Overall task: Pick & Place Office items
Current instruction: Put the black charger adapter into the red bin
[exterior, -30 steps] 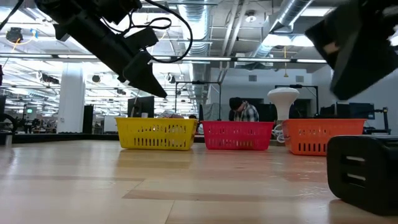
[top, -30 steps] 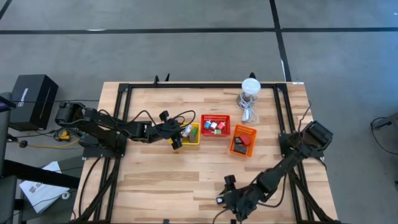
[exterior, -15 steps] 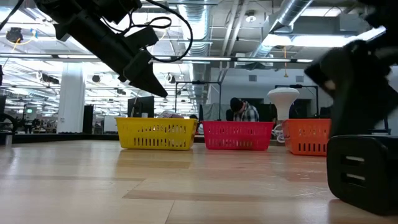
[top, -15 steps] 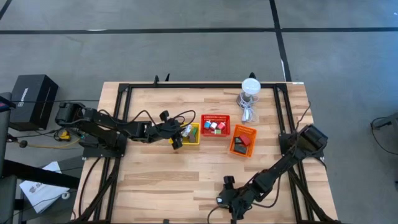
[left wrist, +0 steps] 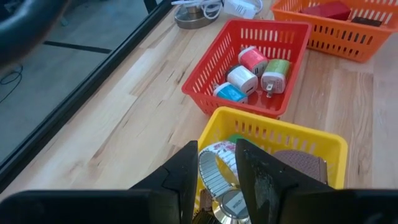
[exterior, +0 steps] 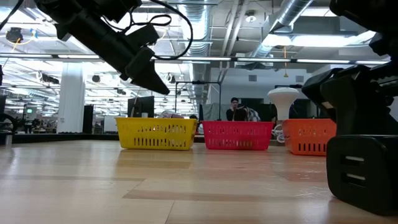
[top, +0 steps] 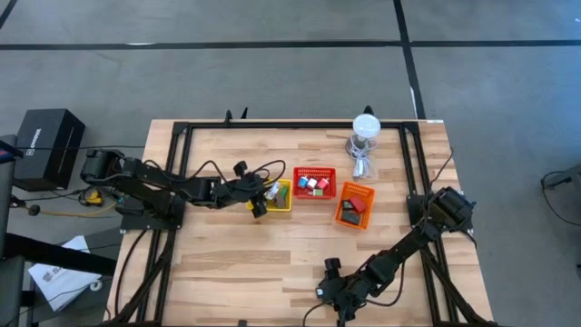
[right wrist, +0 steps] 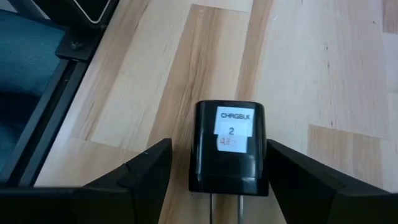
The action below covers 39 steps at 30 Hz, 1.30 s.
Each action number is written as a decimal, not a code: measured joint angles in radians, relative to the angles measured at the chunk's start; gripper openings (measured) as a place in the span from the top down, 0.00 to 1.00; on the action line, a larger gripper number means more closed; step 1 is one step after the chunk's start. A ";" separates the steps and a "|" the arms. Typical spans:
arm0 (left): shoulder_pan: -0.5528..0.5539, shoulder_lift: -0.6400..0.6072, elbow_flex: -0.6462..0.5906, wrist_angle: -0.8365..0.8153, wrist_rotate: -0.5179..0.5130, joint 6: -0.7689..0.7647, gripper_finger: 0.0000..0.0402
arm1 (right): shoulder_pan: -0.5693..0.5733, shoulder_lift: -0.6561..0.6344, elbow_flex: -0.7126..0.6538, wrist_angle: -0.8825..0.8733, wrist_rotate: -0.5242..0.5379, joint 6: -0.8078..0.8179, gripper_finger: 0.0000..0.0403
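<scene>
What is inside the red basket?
The red basket holds four small plug chargers: a red one, a green one, a white one and a blue one. Anything lying under them is covered.

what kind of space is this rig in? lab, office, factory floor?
Likely a large open industrial-style lab or workshop. The low view shows exposed ceiling ducts, rows of strip lights and a person at a workstation far behind the wooden table. The high view shows a bare concrete floor.

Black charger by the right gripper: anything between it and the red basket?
Nothing visible. The black charger lies between the open right gripper fingers near the table's front edge; bare wood runs from there to the red basket.
</scene>
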 joint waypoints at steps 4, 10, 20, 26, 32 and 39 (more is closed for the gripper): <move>0.000 0.000 0.000 0.004 0.000 0.000 0.74 | -0.001 0.001 0.000 0.005 0.001 0.001 0.42; 0.000 0.000 0.000 0.004 0.000 0.000 0.74 | -0.012 0.000 -0.002 0.002 -0.009 -0.003 0.57; 0.000 0.000 0.000 0.005 0.000 0.000 0.74 | -0.099 -0.132 -0.005 -0.211 -0.052 -0.067 0.63; 0.000 0.000 0.000 0.007 0.000 0.000 0.74 | -0.219 -0.317 -0.004 -0.401 0.080 -0.209 0.64; 0.000 0.000 0.000 0.013 0.000 0.000 0.74 | -0.427 -0.433 -0.003 -0.480 0.099 -0.373 0.66; 0.000 0.000 0.000 0.020 0.000 0.000 0.74 | -0.639 -0.413 -0.002 -0.470 0.062 -0.525 0.64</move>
